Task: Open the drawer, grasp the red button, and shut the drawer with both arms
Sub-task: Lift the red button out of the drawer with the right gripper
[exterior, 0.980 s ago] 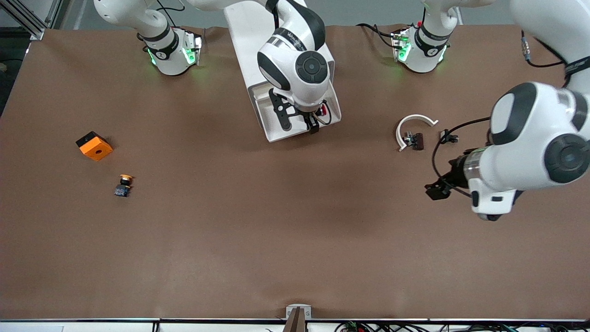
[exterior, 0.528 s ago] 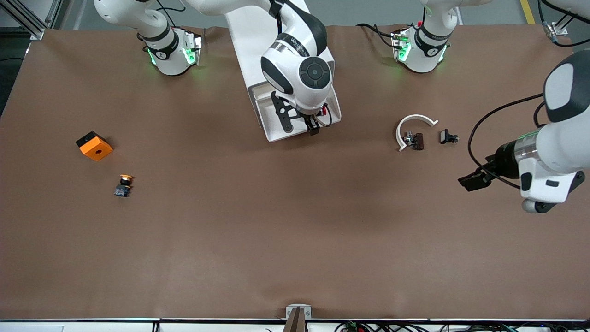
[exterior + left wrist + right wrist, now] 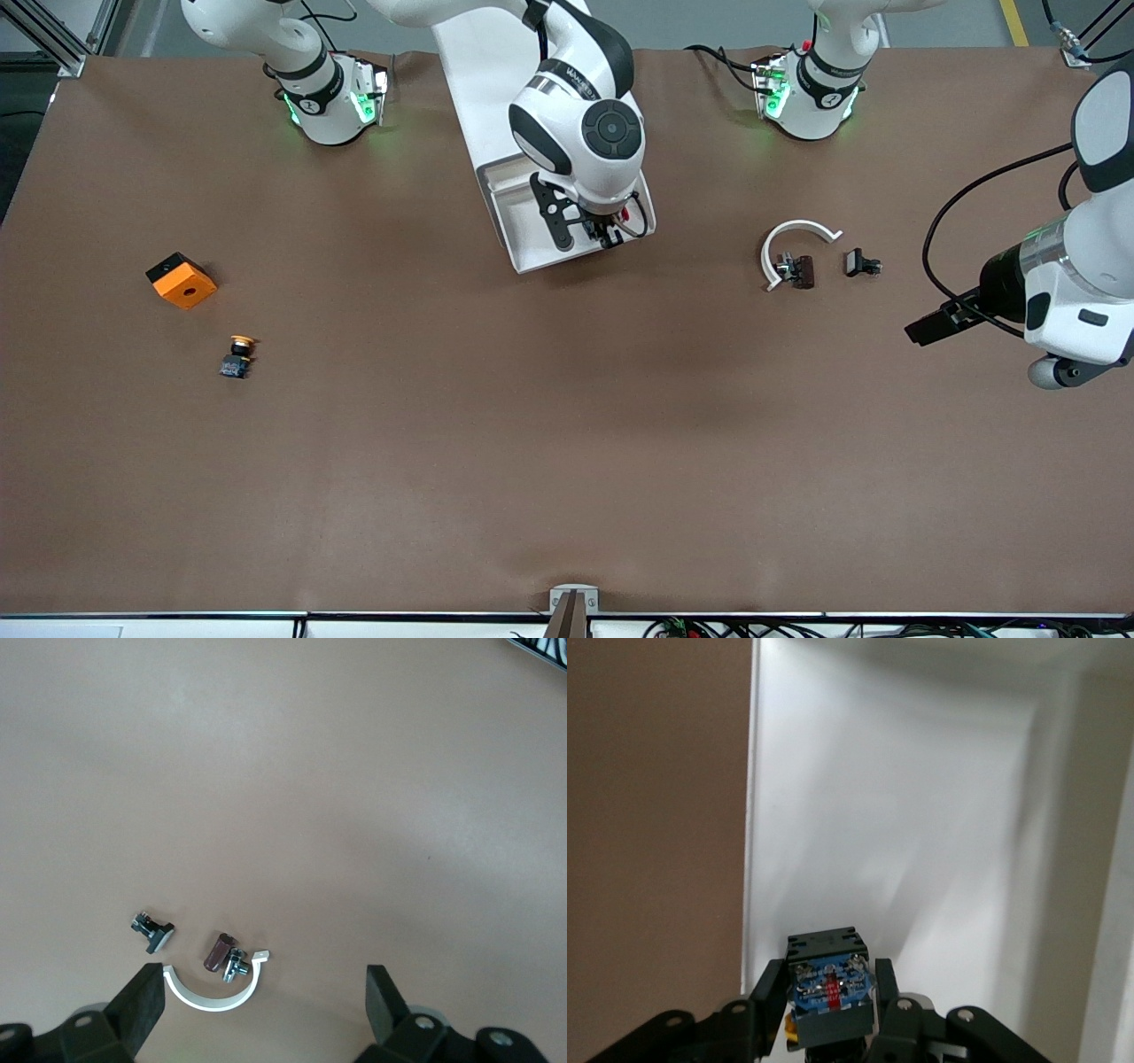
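R claw clamped on button, over open drawer | L claw wide open, empty, waiting over tabletop at L arm's end | drawer straight below button, R arm way closer imo

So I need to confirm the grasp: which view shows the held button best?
The right wrist view: the button sits close up between the right gripper's fingers, over the open drawer. The front view shows only a red speck under the wrist; the left wrist view shows none of it.

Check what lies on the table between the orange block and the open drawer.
Nothing: the front view shows bare brown table between the orange block and the open drawer; the yellow-capped button sits nearer the camera.
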